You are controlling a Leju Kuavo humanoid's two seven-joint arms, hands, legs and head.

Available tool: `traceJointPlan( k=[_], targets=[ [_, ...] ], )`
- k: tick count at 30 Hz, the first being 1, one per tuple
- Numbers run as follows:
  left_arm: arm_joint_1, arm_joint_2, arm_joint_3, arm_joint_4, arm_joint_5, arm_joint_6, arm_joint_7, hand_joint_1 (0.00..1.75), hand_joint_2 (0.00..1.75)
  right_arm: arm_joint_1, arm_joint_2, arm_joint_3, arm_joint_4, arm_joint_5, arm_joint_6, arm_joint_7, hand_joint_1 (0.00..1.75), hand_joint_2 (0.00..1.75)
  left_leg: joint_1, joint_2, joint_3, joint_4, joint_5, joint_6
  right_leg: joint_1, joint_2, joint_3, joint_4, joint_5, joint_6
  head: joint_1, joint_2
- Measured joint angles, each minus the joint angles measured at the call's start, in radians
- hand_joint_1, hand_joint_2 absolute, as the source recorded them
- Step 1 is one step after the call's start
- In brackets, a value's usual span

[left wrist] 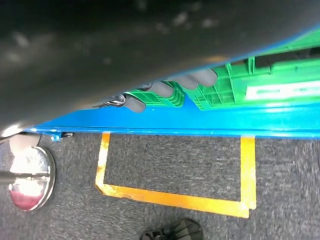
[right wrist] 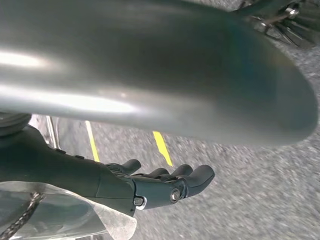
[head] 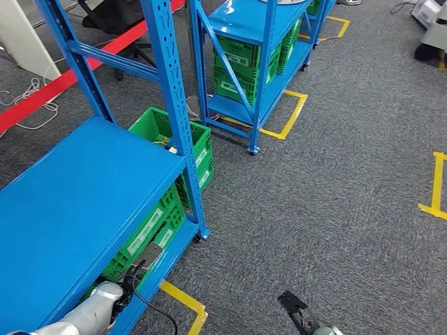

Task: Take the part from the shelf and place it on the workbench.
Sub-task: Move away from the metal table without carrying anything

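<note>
A: Under the top deck of the near blue shelf, any sign of the part?

B: Cannot tell. Just green crates packed on the lower deck; no part made out, so no saying how its long axis lies.

A: Left hand?

B: Reaching under that deck. Fingers stretched out side by side against a crate wall, nothing seen in them; palm hidden.

A: Right hand?

B: Off to the shelf's right, over grey carpet. Fingers nearly straight, close together, holding nothing.

A: Around the shelf?

B: Behind its corner post, another green crate, contents too small to read. Beyond, a second blue shelf. Below the lower deck, in the left wrist view, yellow floor tape.
</note>
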Motion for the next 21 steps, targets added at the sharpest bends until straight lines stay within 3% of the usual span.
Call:
traceJointPlan(
  k=[1, 3, 5, 6, 8, 10, 11, 12, 13, 15, 16, 18, 20, 21],
  targets=[
    [-0.001, -0.001, 0.001, 0.000, 0.000, 0.002, 0.000, 0.00, 0.00, -0.002, 0.001, 0.004, -0.001, 0.000, 0.000, 0.000, 0.00, 0.00, -0.001, -0.006, -0.003, 0.003, -0.001, -0.005, -0.002, 0.014, 0.026, -0.051, 0.016, -0.002, -0.001, 0.000],
    [-0.001, -0.002, 0.002, 0.000, 0.001, 0.006, 0.000, 0.00, 0.00, -0.005, 0.005, 0.011, -0.002, -0.001, 0.002, 0.000, 0.00, 0.00, -0.001, -0.018, -0.009, 0.006, 0.001, -0.016, -0.002, 0.029, 0.047, -0.085, 0.015, -0.008, -0.002, 0.000],
    [0.001, -0.002, 0.005, 0.000, 0.002, 0.007, 0.000, 0.00, 0.00, -0.006, 0.010, 0.016, -0.002, -0.001, 0.003, 0.000, 0.00, 0.00, 0.003, -0.022, -0.012, 0.008, -0.001, -0.025, -0.001, 0.018, 0.047, -0.088, 0.017, -0.019, -0.001, 0.000],
    [0.002, -0.002, 0.007, 0.000, 0.004, 0.007, 0.000, 0.00, 0.00, -0.008, 0.012, 0.018, -0.003, -0.001, 0.003, 0.000, 0.00, 0.00, 0.004, -0.012, -0.017, 0.021, -0.012, -0.030, -0.001, 0.012, 0.049, -0.090, 0.018, -0.027, -0.004, 0.000],
    [0.001, -0.003, 0.012, 0.000, 0.010, 0.008, 0.000, 0.00, 0.00, -0.012, 0.014, 0.022, -0.004, -0.001, 0.003, 0.000, 0.00, 0.00, 0.005, 0.016, -0.056, 0.108, -0.062, -0.039, -0.001, -0.004, 0.053, -0.095, 0.019, -0.039, -0.007, 0.000],
    [0.002, -0.006, 0.018, 0.000, 0.020, 0.008, 0.002, 0.00, 0.00, -0.013, 0.014, 0.027, -0.004, -0.002, 0.004, 0.000, 0.00, 0.00, 0.006, 0.031, -0.123, 0.245, -0.120, -0.045, 0.001, -0.019, 0.054, -0.095, 0.016, -0.045, -0.009, 0.000],
    [0.004, -0.006, 0.022, 0.000, 0.027, 0.009, 0.004, 0.00, 0.00, -0.013, 0.015, 0.029, -0.004, -0.003, 0.004, 0.000, 0.00, 0.00, 0.007, 0.032, -0.146, 0.291, -0.130, -0.046, 0.002, -0.027, 0.054, -0.095, 0.015, -0.046, -0.009, 0.000],
    [0.005, -0.007, 0.027, 0.000, 0.035, 0.010, 0.007, 0.00, 0.00, -0.013, 0.015, 0.032, -0.004, -0.004, 0.005, 0.000, 0.00, 0.00, 0.007, 0.033, -0.152, 0.299, -0.121, -0.045, 0.003, -0.034, 0.055, -0.095, 0.014, -0.046, -0.009, 0.000],
    [0.007, -0.007, 0.033, 0.000, 0.043, 0.012, 0.009, 0.00, 0.00, -0.014, 0.016, 0.035, -0.004, -0.005, 0.005, 0.000, 0.00, 0.00, 0.007, 0.035, -0.138, 0.268, -0.094, -0.043, 0.004, -0.040, 0.058, -0.095, 0.013, -0.046, -0.009, 0.000],
    [0.006, -0.008, 0.047, 0.000, 0.059, 0.016, 0.013, 0.00, 0.00, -0.017, 0.018, 0.040, -0.004, -0.008, 0.005, 0.000, 0.00, 0.00, 0.003, 0.056, -0.073, 0.134, -0.022, -0.034, 0.007, -0.052, 0.064, -0.094, 0.009, -0.043, -0.009, 0.000],
    [0.004, -0.009, 0.055, 0.000, 0.067, 0.020, 0.015, 0.00, 0.00, -0.018, 0.020, 0.043, -0.004, -0.009, 0.005, 0.000, 0.00, 0.00, -0.001, 0.069, -0.043, 0.072, -0.002, -0.028, 0.010, -0.057, 0.066, -0.093, 0.006, -0.040, -0.009, 0.000],
    [0.002, -0.013, 0.070, 0.000, 0.081, 0.027, 0.017, 0.00, 0.00, -0.020, 0.022, 0.047, -0.004, -0.012, 0.005, 0.000, 0.00, 0.00, -0.007, 0.084, -0.018, 0.016, 0.006, -0.019, 0.015, -0.070, 0.066, -0.092, 0.003, -0.032, -0.009, 0.000],
    [0.005, -0.016, 0.084, 0.000, 0.090, 0.033, 0.018, 0.00, 0.00, -0.022, 0.023, 0.051, -0.004, -0.014, 0.004, 0.000, 0.00, 0.00, -0.006, 0.073, -0.018, 0.008, 0.007, -0.011, 0.015, -0.079, 0.064, -0.093, 0.000, -0.023, -0.008, 0.000],
    [0.006, -0.017, 0.089, 0.000, 0.091, 0.035, 0.017, 0.00, 0.00, -0.024, 0.024, 0.052, -0.005, -0.015, 0.004, 0.000, 0.00, 0.00, -0.004, 0.067, -0.016, 0.004, 0.009, -0.006, 0.014, -0.073, 0.061, -0.086, -0.008, -0.017, -0.008, 0.000]
  ],
)
